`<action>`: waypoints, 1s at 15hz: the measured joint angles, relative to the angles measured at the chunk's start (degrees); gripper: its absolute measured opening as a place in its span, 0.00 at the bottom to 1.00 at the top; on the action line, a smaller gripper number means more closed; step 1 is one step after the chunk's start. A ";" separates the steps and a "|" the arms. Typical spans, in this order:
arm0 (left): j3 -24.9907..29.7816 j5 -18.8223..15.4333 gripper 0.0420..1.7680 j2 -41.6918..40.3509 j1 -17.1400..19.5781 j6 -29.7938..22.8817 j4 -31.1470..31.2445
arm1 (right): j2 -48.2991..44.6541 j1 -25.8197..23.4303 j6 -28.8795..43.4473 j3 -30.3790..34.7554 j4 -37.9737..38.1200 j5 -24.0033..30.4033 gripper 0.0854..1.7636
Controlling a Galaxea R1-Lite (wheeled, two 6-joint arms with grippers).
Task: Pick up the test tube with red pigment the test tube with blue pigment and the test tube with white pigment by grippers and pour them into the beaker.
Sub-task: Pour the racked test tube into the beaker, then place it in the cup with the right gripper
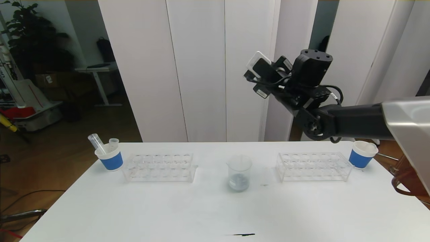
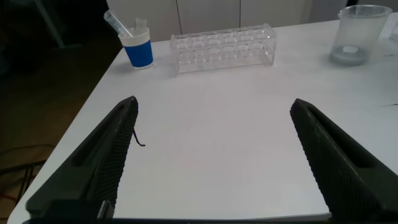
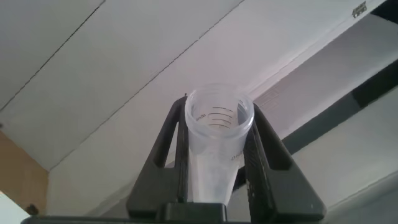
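My right gripper is shut on a clear graduated tube with a pale whitish film inside, the test tube with white pigment. Its mouth points back toward the right wrist camera. In the head view the right arm is raised high above the table's right side, and its wrist hides the jaws. The beaker stands mid-table with grey-blue liquid at its bottom. My left gripper hangs open over bare table near the front left. Two clear tubes lean in the left cup; their lower ends are hidden. No red or blue pigment shows.
Two clear tube racks lie on either side of the beaker, one to the left and one to the right. A second blue-banded cup stands at the far right. A dark streak marks the table's front edge.
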 joint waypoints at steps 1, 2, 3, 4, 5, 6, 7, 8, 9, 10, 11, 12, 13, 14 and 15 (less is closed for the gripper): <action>0.00 0.00 0.99 0.00 0.00 -0.02 -0.02 | -0.22 0.13 4.90 0.11 -0.16 -3.34 0.30; 0.00 0.00 0.99 0.00 0.00 -0.02 0.00 | -0.33 0.22 10.30 0.24 -0.16 -6.14 0.30; 0.00 0.00 0.99 0.00 0.00 0.00 0.00 | -0.40 0.27 15.71 0.57 -0.13 -8.22 0.30; 0.00 -0.02 0.99 0.00 0.00 0.00 -0.02 | -0.52 0.27 19.93 1.68 -0.18 -10.41 0.30; 0.00 0.00 0.99 0.00 0.00 0.00 -0.02 | -0.84 0.27 24.09 3.75 -0.16 -12.54 0.30; 0.00 0.00 0.99 0.00 0.00 0.00 0.00 | -1.23 0.27 28.42 5.95 -0.13 -14.17 0.30; 0.00 0.00 0.99 0.00 0.00 0.00 0.00 | -1.67 0.30 32.72 8.19 -0.21 -15.46 0.30; 0.00 0.02 0.99 0.00 0.00 0.00 0.00 | -2.17 0.33 36.33 10.70 -0.33 -16.90 0.30; 0.00 0.00 0.99 0.00 0.00 0.00 0.00 | -2.67 0.46 39.96 13.01 -0.35 -18.27 0.30; 0.00 0.00 0.99 0.00 0.00 0.00 -0.02 | -3.11 0.60 43.78 15.03 -0.32 -19.41 0.30; 0.00 0.02 0.99 0.00 0.00 0.00 0.00 | -3.55 0.71 47.69 16.90 -0.29 -20.92 0.30; 0.00 0.00 0.99 0.00 0.00 0.00 -0.02 | -3.94 0.74 50.66 18.44 -0.13 -22.74 0.30; 0.00 0.00 0.99 0.00 0.00 0.00 0.00 | -4.33 0.74 52.42 20.04 -0.18 -24.44 0.30; 0.00 0.00 0.99 0.00 0.00 0.00 0.00 | -4.90 0.71 53.35 21.81 -0.40 -25.75 0.30; 0.00 0.00 0.99 0.00 0.00 0.00 0.00 | -5.64 0.44 54.02 23.49 -0.79 -26.55 0.30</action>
